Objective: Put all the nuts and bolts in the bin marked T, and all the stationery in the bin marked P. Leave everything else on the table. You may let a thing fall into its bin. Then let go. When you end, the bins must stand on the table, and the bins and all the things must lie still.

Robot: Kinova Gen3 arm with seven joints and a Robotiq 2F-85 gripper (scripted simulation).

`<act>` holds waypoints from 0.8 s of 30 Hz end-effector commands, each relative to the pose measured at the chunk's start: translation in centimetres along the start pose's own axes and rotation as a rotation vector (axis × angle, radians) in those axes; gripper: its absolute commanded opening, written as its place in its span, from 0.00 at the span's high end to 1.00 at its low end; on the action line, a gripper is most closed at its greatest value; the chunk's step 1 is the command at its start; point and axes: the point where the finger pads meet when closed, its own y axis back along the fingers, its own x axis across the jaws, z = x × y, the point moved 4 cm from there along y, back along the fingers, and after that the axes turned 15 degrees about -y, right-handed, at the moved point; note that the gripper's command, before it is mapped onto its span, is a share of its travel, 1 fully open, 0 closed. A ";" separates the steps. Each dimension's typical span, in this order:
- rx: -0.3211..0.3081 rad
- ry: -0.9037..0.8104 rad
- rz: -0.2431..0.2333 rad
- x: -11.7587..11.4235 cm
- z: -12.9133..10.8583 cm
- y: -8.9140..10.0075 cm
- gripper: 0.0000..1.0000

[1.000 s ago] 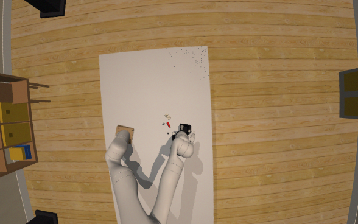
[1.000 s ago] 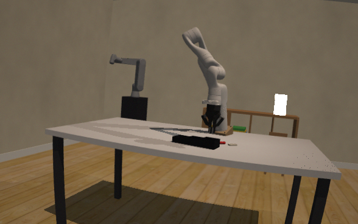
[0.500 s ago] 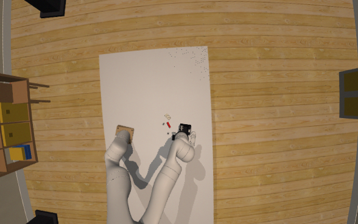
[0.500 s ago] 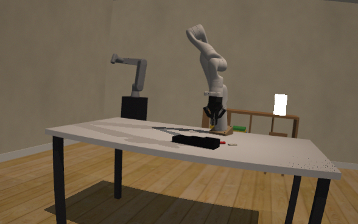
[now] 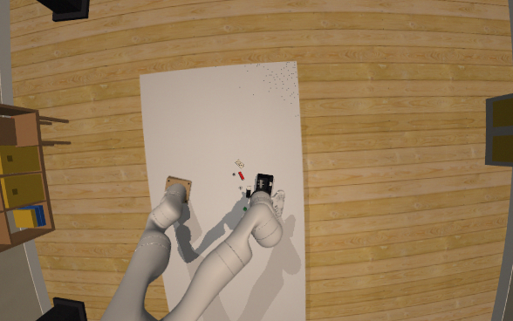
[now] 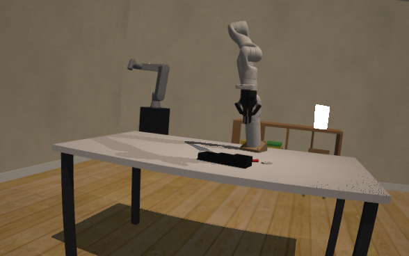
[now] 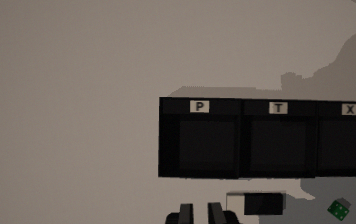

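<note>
Hovering claw [image 7: 200, 214] nearly shut, empty — above bin P [image 7: 200, 145]; table [image 6: 313, 170] below

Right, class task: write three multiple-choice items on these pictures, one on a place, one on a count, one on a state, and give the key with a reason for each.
1. In the wrist view, where does the bin marked P stand in the black row of bins?
A. between T and X
B. at the left end
C. at the right end

2. How many bin labels show in the wrist view?
A. one
B. five
C. three

3. How does the gripper stand?
A. nearly shut, holding nothing, raised above the table
B. wide open, resting on the table
C. shut on the red thing

Key:
1 B: P is leftmost, T next, X at the right edge.
2 C: P, T and X can be read.
3 A: the fingers hang close together, well above the bins; the red thing lies on the table.
</note>
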 end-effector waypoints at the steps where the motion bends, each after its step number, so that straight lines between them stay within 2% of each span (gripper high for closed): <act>1: 0.027 -0.018 0.005 0.9 -0.7 0.6 0.91; 15: 0.024 -0.018 0.009 0.9 -0.6 0.6 0.91; 16: 0.024 0.038 0.005 0.7 0.1 0.0 0.69; 19: 0.024 0.088 0.006 0.7 0.8 -0.6 0.69; 24: 0.029 0.318 0.014 0.7 3.8 -3.3 0.69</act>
